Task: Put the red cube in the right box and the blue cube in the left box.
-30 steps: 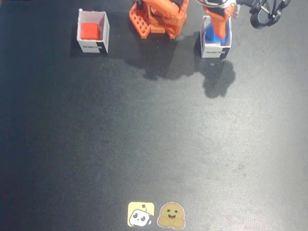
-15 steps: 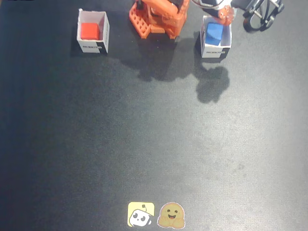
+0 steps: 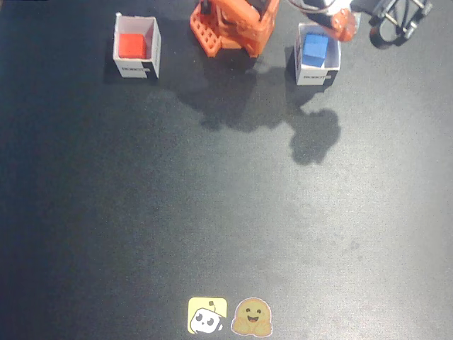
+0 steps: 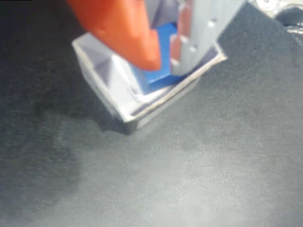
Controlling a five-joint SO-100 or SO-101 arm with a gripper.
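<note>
The small bright-blue cube (image 3: 316,48) sits inside the white open-topped box (image 4: 142,111); above it the orange-and-grey tool (image 4: 164,59) hangs parted, gripping nothing.

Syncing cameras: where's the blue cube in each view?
Fixed view: the blue cube sits top right, inside the white box.
Wrist view: blue cube upper centre, partly behind the tool.
Shared landmark: that white box around it.

- wrist view is blurred; the claw (image 4: 165,56) hides part of the blue cube (image 4: 158,71).
- fixed view's top edge cuts off the arm above the cube's box (image 3: 316,71).
</note>
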